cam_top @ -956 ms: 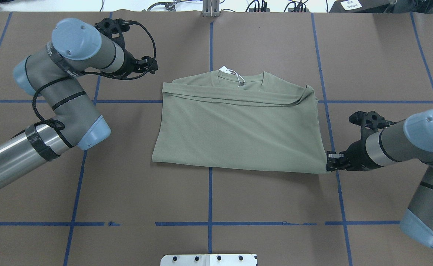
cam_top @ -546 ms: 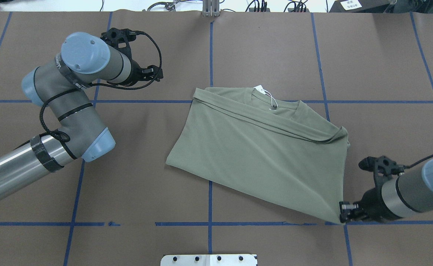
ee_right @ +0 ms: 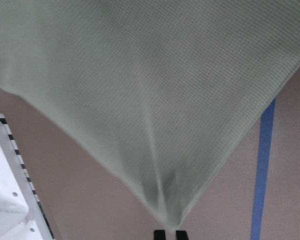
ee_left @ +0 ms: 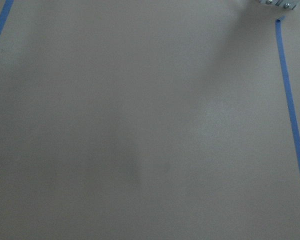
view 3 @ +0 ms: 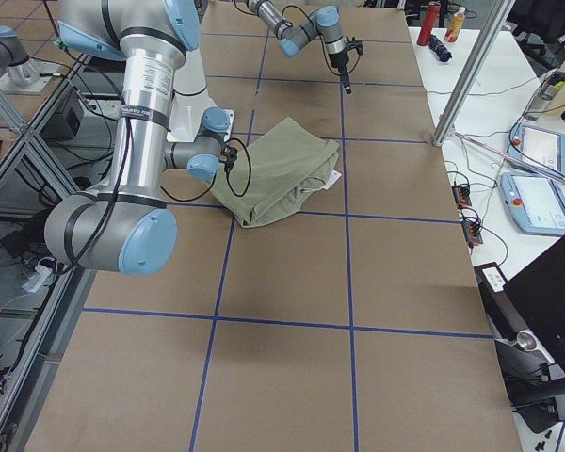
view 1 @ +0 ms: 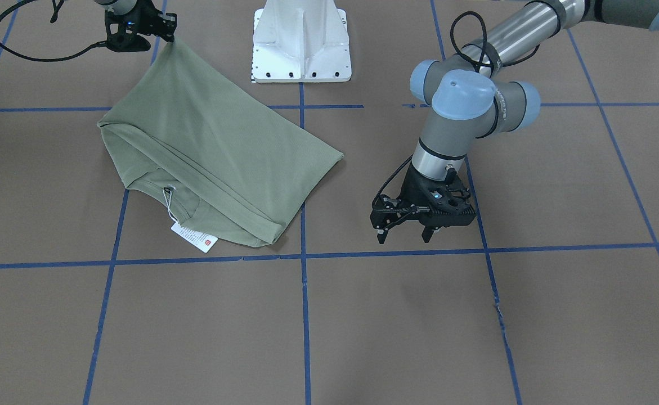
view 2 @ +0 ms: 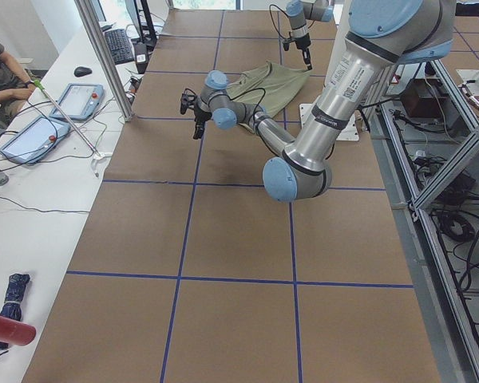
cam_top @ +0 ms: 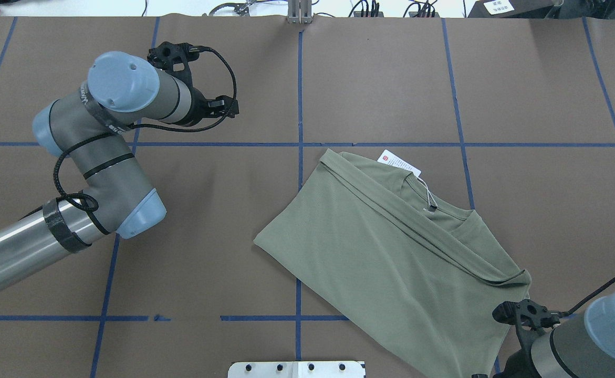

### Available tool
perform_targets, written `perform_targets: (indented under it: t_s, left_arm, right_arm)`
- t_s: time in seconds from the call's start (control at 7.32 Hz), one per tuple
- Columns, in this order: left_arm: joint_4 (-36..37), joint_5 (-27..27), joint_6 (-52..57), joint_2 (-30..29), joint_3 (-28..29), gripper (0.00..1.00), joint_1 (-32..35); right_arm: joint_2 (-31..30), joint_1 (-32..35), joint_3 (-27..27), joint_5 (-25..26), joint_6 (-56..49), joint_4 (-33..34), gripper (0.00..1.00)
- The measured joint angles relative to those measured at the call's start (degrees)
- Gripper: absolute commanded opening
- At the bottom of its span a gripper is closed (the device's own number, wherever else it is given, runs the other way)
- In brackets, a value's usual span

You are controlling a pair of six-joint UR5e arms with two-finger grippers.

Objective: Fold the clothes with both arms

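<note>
Take the white pedestal [view 1: 301, 50] as your marker. Your right claw [view 1: 170, 37] sits close beside it on the robot's right, pinched shut on one corner of the sage-green shirt [cam_top: 391, 262]. In the right wrist view you can see the cloth drawn into a point that runs straight into the two fingertips [ee_right: 159, 234], with creases fanning out from the grip. From that held corner the shirt spreads out across the tabletop [view 1: 475, 326], away from the pedestal and to the robot's right of it. It is folded, and it lies at a slant to the blue tape lines [cam_top: 299, 79]. The collar [cam_top: 446, 214] is at the edge farthest from the pedestal. The white hang tag [cam_top: 399, 163] lies on the tabletop just past that edge, joined to the collar by its string. Your left claw [view 1: 403, 237] is on the pedestal's other side, farther out and well apart from the shirt. Its jaws are spread wide, hold nothing and point down at bare brown tabletop, which is all its wrist camera shows.
</note>
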State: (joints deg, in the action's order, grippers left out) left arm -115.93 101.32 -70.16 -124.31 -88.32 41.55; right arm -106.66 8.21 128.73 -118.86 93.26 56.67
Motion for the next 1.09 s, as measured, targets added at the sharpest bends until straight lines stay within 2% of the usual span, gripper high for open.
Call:
perform_targets:
  t_s: [0.41, 0.55, 0.68, 1.09]
  left_arm:
    - [0.34, 0.36, -5.10, 0.44, -3.62, 0.99, -5.23]
    - [0.35, 0.39, -9.45, 1.08, -5.14, 0.99, -8.10]
    - [0.40, 0.37, -14.41, 1.61, -6.56, 0.94, -10.85]
    - [4.57, 0.04, -26.06, 1.44, -7.78, 0.94, -16.29]
  right_arm:
    - [2.74, 9.16, 0.66, -0.47, 0.31, -2.23, 1.00]
    - [5.68, 13.83, 0.45, -0.43, 0.28, -2.35, 1.00]
    - [8.85, 17.75, -0.15, -0.24, 0.24, -2.38, 1.00]
    - [13.91, 22.21, -1.73, 0.19, 0.09, -2.36, 1.00]
